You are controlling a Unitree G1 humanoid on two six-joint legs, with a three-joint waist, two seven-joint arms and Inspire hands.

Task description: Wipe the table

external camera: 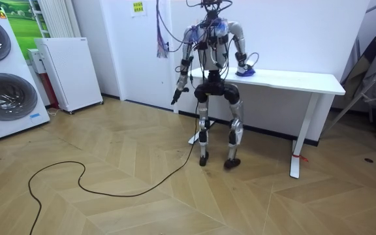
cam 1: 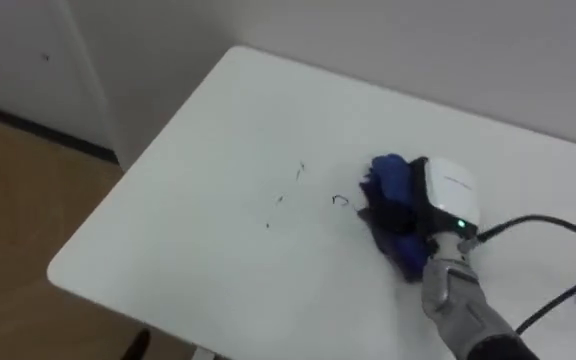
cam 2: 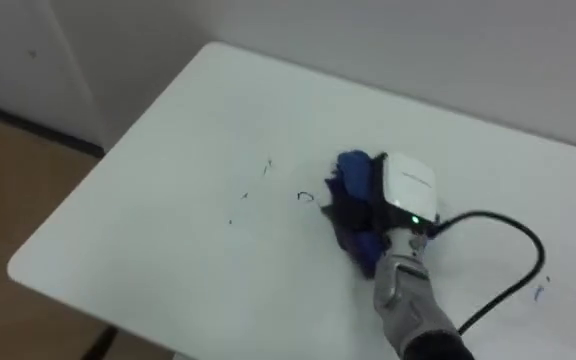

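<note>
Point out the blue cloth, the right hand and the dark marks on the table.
blue cloth (cam 1: 388, 178), left eye view, its bunched upper part.
right hand (cam 1: 448, 195), left eye view, its white back.
dark marks (cam 1: 340, 201), left eye view, the curled one nearest the cloth.

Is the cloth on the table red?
No, the cloth under the robot hand on the white table is blue.

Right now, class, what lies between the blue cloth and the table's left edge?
A few small dark marks on the otherwise bare white table, seen in both eye views.
</note>
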